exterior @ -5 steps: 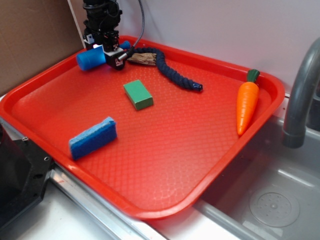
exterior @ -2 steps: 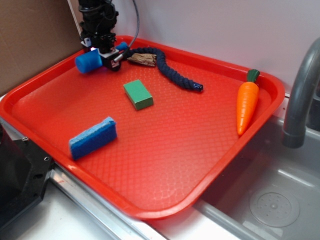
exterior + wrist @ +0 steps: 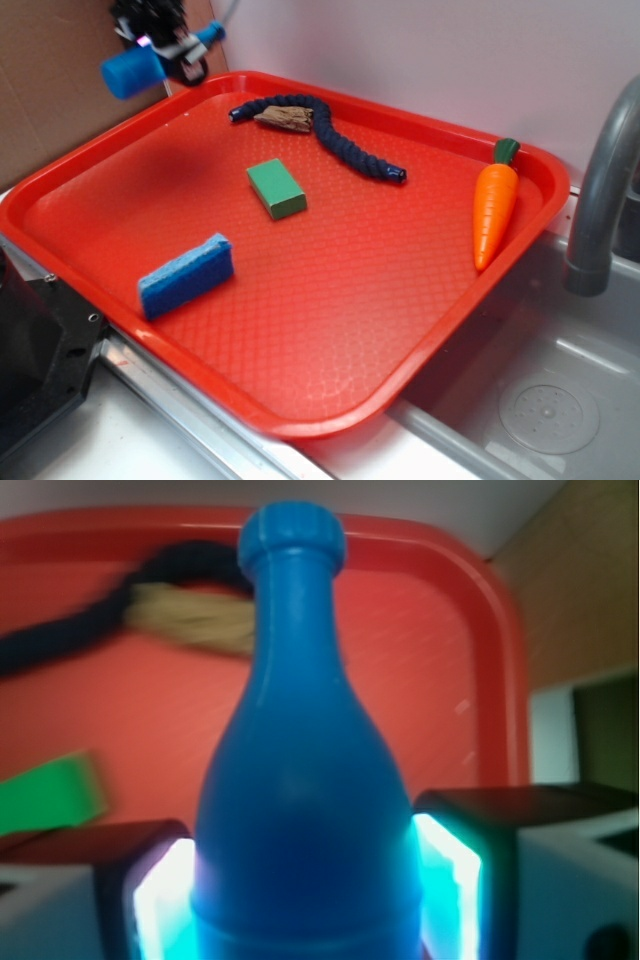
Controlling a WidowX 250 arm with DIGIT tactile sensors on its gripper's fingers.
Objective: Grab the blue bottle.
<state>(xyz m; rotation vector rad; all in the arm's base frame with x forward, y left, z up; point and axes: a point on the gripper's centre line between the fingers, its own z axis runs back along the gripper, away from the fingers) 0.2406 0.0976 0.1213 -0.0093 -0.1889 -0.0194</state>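
The blue bottle (image 3: 132,70) hangs in the air above the tray's far left corner, lying sideways with its neck toward the wall. My gripper (image 3: 160,52) is shut on its body. In the wrist view the blue bottle (image 3: 300,780) fills the middle, cap pointing away, and my gripper (image 3: 305,900) presses it between two glowing pads (image 3: 448,880). The red tray (image 3: 350,300) lies below.
On the tray lie a dark navy rope (image 3: 340,140) with a brown piece (image 3: 285,118), a green block (image 3: 277,189), a blue sponge (image 3: 186,274) and a toy carrot (image 3: 494,208). A brown board (image 3: 50,90) stands left. A sink (image 3: 540,400) and grey faucet (image 3: 600,190) are right.
The gripper has risen from the tray's far left corner, up and to the left, carrying the blue bottle with it. Everything else on the tray has stayed put.
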